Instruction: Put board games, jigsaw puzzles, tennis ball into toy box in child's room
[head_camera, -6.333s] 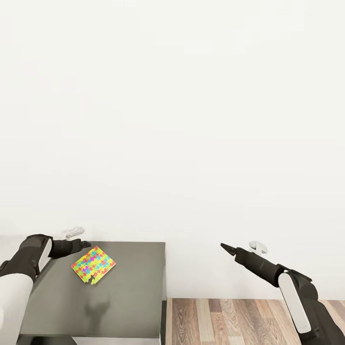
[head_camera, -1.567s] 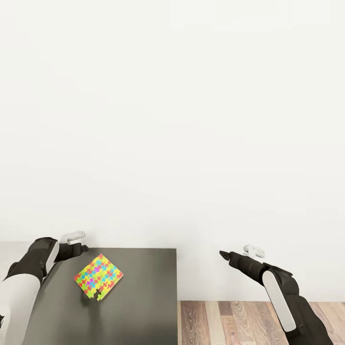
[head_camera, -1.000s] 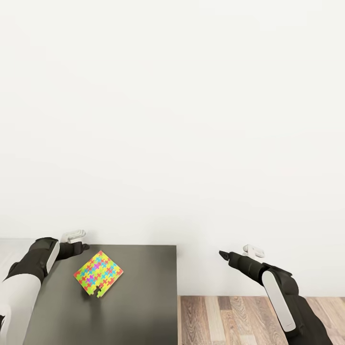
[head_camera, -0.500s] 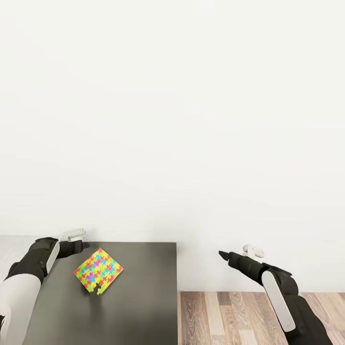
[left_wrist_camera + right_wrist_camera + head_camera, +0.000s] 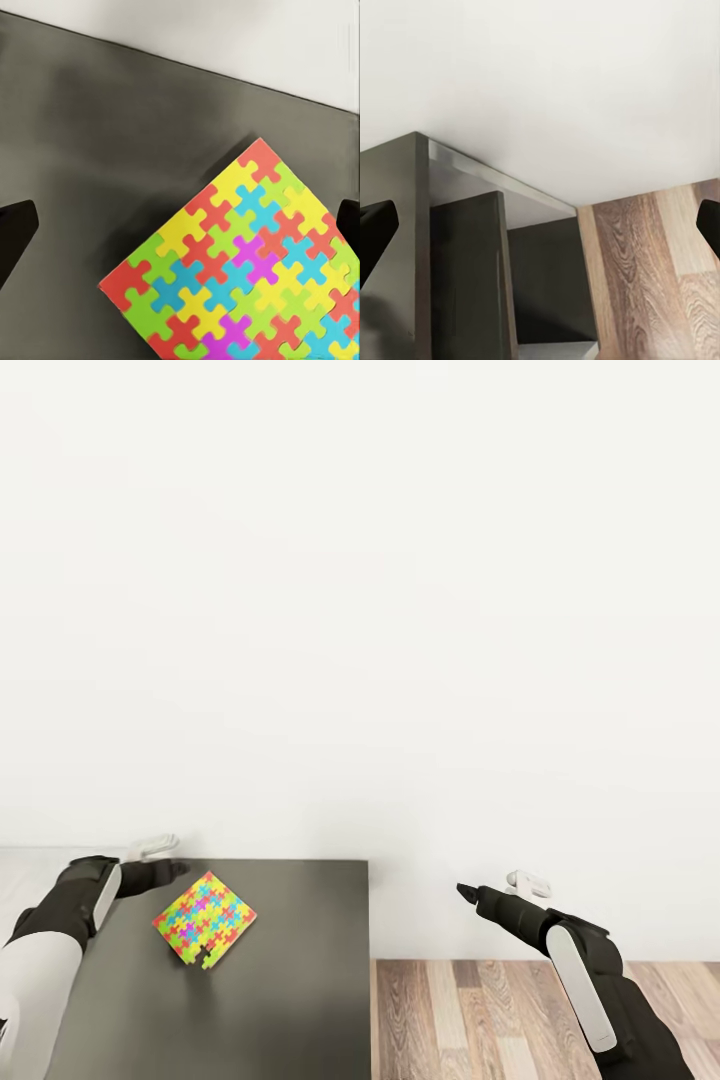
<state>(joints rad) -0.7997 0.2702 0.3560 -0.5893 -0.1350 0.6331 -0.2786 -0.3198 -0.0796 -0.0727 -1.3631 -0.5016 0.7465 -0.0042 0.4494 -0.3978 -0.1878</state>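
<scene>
A jigsaw puzzle [image 5: 204, 918] is lying flat on the dark top of the table [image 5: 300, 980], turned corner-on like a diamond, toward the table's far left area as the head camera sees it. One tab piece is sticking out from its near edge. In the left wrist view the jigsaw puzzle [image 5: 240, 270] is showing interlocking red, yellow, green, blue and magenta pieces, with bare table [image 5: 97, 150] surface around it.

The left gripper [image 5: 172, 870] is hovering at about 10 o'clock from the puzzle, just beside its far corner; whether it is touching cannot be told. In the left wrist view its two dark fingertips [image 5: 15, 240] are sitting at opposite edges of the picture, so the jaws are standing wide apart with nothing between them but the puzzle below.

The right gripper [image 5: 465, 890] is pointing out over the wood-plank floor [image 5: 470, 1010], at about 3 o'clock from the table's far right corner and well apart from the puzzle. Its fingertips [image 5: 375, 229] are likewise showing at opposite edges of the right wrist view, jaws apart and holding nothing; beyond them the table's end, its dark frame and the floor [image 5: 652, 262] are showing.

A plain white wall [image 5: 360, 610] is standing behind the table.
</scene>
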